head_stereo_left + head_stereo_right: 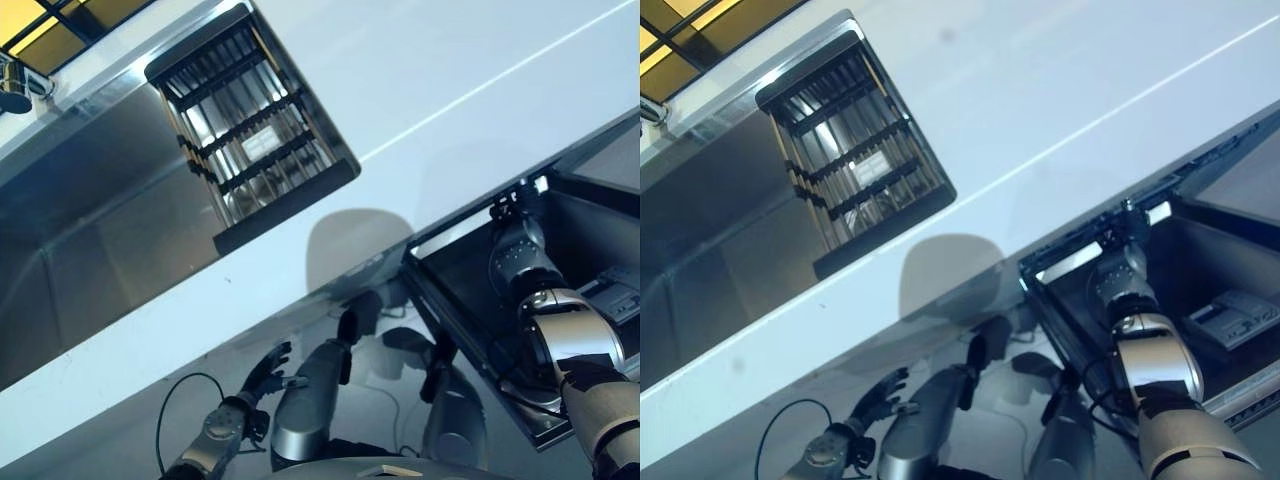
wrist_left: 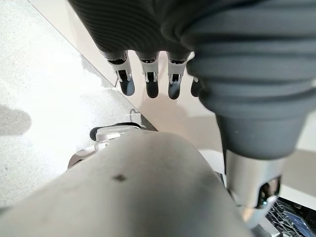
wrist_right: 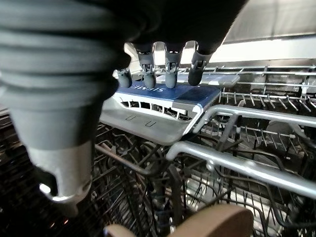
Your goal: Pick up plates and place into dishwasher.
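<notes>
No plates lie near either hand's relaxed, empty fingers (image 3: 170,74), the right ones hovering above the grey wire dishwasher rack (image 3: 247,163); stiff, slippery, breakable plates suit rim grips.

Kitchen. White surface (image 1: 480,60) runs diagonally across the head views, with a stainless steel sink (image 1: 90,210) set into it. A dark slatted drying rack (image 1: 250,130) sits at the sink's edge. A chrome tap (image 1: 14,85) shows at the far corner, by a window (image 1: 60,25) with yellow light. Below the surface an open dishwasher (image 1: 1200,280) shows; the right wrist view looks into its wire racks (image 3: 237,153) and a grey and blue plastic tray (image 3: 163,106). Floor (image 2: 44,98) is pale and speckled.
</notes>
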Tool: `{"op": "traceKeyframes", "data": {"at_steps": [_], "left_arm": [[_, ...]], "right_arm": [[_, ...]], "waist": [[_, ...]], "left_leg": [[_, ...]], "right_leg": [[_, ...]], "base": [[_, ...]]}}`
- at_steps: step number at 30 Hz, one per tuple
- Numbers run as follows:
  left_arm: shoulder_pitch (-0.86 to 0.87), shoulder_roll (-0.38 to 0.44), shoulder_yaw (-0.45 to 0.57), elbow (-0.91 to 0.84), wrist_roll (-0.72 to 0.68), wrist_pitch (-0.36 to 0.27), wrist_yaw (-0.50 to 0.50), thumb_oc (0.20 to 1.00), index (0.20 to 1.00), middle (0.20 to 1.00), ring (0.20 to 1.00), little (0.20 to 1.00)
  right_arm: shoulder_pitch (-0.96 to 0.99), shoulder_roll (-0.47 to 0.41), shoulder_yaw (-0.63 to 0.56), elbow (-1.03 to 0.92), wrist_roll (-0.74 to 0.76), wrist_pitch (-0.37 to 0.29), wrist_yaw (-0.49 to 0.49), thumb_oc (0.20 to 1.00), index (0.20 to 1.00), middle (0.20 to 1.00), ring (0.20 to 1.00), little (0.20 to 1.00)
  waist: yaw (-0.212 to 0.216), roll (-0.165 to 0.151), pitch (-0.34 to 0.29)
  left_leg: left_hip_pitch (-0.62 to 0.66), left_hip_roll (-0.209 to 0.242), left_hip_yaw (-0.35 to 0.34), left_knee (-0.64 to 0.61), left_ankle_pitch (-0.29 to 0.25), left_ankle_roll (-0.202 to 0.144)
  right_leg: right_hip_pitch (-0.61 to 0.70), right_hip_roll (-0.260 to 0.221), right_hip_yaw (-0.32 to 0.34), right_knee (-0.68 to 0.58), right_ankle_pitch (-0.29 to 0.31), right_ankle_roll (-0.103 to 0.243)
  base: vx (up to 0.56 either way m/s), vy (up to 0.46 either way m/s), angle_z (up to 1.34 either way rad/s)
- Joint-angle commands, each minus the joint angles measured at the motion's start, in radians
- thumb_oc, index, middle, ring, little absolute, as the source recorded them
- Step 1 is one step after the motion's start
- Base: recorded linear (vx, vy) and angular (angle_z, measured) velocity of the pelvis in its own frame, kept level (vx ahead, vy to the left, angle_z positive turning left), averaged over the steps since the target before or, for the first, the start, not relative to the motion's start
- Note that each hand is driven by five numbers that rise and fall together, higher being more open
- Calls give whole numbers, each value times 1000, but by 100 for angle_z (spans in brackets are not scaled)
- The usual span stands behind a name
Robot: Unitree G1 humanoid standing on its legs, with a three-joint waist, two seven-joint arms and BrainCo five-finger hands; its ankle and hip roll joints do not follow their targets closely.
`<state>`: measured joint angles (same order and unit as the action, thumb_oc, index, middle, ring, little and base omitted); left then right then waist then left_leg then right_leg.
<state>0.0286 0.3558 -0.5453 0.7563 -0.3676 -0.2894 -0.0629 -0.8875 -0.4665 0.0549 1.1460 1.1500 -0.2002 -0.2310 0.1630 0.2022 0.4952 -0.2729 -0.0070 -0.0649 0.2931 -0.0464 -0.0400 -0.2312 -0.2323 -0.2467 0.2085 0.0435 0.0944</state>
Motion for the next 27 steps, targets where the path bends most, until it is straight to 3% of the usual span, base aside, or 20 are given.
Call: {"op": "traceKeyframes", "data": {"at_steps": [1,11,15,21,24,27], "left_arm": [[50,86,18,-22,4,-5,-12,1000,1000,1000,1000,1000],[61,73,37,4,16,-41,-16,1000,1000,1000,1000,1000],[66,55,69,16,28,-35,-16,1000,1000,1000,1000,1000],[91,32,129,42,17,-53,-8,1000,1000,1000,1000,1000],[98,13,194,64,-43,-64,-19,1000,1000,1000,1000,1000],[91,2,226,65,-18,-59,-7,1000,1000,1000,1000,1000]], "right_arm": [[-155,-19,50,-120,-9,-44,94,1000,1000,1000,1000,1000],[-96,-34,9,-106,10,-60,77,1000,1000,1000,1000,1000],[11,-16,-13,-212,-72,-143,1,1000,1000,1000,1000,1000],[247,22,-36,-415,-155,-208,-135,1000,1000,1000,1000,1000],[337,46,-60,-458,-152,-217,-168,1000,1000,1000,1000,1000],[387,68,-83,-469,-118,-225,-183,1000,1000,1000,1000,1000]], "waist": [[35,-34,-14],[30,-58,-29],[17,-89,-48],[-24,-140,-81],[-38,-163,-102],[-43,-184,-124]], "left_leg": [[-93,11,37,50,20,-9],[-67,17,47,36,11,-5],[-48,17,50,25,4,0],[-15,27,70,2,2,10],[8,31,76,-14,-3,15],[25,33,75,-20,-9,16]], "right_leg": [[70,-12,8,42,-80,0],[92,-6,11,22,-76,1],[110,2,24,0,-69,5],[135,18,51,-35,-52,12],[152,27,63,-53,-49,15],[169,34,71,-64,-50,15]], "base": [[0,0,0],[0,0,0],[0,0,0],[18,-6,-6],[21,-14,-11],[20,-34,-4]]}}
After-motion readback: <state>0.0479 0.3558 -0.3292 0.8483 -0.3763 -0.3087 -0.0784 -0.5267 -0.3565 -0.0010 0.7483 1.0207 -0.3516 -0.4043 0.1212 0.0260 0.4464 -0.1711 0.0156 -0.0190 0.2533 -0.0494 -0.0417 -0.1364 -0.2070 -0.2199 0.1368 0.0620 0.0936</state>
